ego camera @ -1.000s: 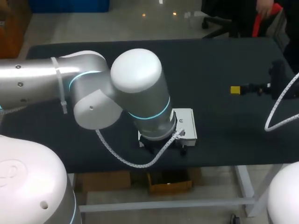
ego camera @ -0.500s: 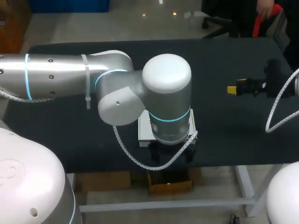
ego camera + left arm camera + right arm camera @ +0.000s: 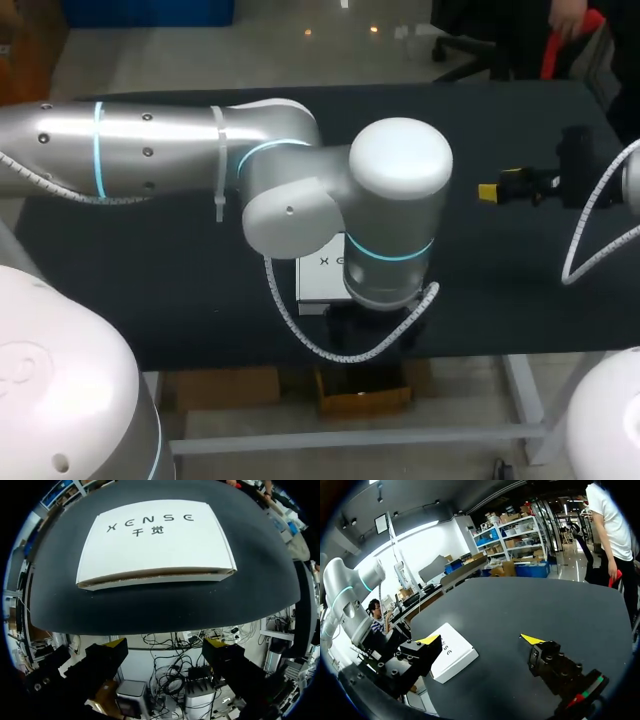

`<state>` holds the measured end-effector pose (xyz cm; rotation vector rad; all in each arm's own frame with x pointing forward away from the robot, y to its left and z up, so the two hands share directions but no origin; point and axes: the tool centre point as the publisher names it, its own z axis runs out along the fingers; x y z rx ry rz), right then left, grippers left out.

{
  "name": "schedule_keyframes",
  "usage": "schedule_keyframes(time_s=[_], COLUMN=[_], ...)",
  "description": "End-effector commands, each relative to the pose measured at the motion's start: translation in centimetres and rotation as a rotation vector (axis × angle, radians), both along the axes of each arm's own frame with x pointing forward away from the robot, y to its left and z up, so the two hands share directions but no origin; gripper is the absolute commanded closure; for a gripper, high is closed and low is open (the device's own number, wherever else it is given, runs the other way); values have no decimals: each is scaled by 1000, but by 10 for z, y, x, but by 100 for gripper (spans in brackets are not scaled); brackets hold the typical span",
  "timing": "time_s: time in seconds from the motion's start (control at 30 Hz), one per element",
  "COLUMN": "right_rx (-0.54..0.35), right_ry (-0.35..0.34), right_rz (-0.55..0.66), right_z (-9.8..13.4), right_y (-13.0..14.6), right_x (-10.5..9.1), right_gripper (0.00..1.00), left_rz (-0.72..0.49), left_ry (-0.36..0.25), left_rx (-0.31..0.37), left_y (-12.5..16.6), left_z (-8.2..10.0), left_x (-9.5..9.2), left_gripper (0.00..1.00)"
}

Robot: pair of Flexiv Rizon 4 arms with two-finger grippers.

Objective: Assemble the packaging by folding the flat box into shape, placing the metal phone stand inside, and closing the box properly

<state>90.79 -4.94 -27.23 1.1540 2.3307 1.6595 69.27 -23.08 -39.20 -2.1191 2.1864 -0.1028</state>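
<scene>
A flat white box (image 3: 155, 542) with dark print on its lid lies on the black table (image 3: 260, 570), near the front edge. My left gripper (image 3: 166, 645) hangs just off that edge, level with the box's brown cardboard side, its fingers wide open and touching nothing. In the head view my left arm (image 3: 390, 200) covers most of the box (image 3: 318, 280). My right gripper (image 3: 497, 190) hovers open over the table's right part, well away from the box (image 3: 451, 657). No metal phone stand shows in any view.
The dark table cloth (image 3: 200, 290) is bare to the left of the box and behind it. The table's front edge (image 3: 230, 355) runs right under my left wrist, with a white cable (image 3: 300, 340) looping below it.
My left arm has swung right along the front edge, uncovering the box's left part and hiding its right. The right gripper has drifted slightly left.
</scene>
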Motion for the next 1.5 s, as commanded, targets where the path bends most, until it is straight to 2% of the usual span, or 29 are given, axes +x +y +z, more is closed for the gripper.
schedule_keyframes(time_s=[0.03,0.1,0.27,0.47,0.67,1.03,1.5], right_rx=[4,4,-46,-39,-54,-78,-95], right_ry=[-3,-3,-93,-195,-251,-301,-317], right_rz=[1,1,-22,-20,-6,22,-6], right_z=[0,0,4,16,23,30,31], right_y=[-1,-1,-5,-14,-18,-19,-24], right_x=[-1,-1,7,19,30,42,57], right_gripper=[0,0,0,0,0,0,0], left_rz=[11,22,74,99,114,157,176], left_ry=[-5,-2,-1,3,0,4,4], left_rx=[88,75,68,49,41,0,-23], left_y=[-5,-1,6,11,13,19,24], left_z=[0,-3,-10,-14,-13,-7,-5], left_x=[0,5,19,34,48,68,102], left_gripper=[0,0,0,0,0,0,0])
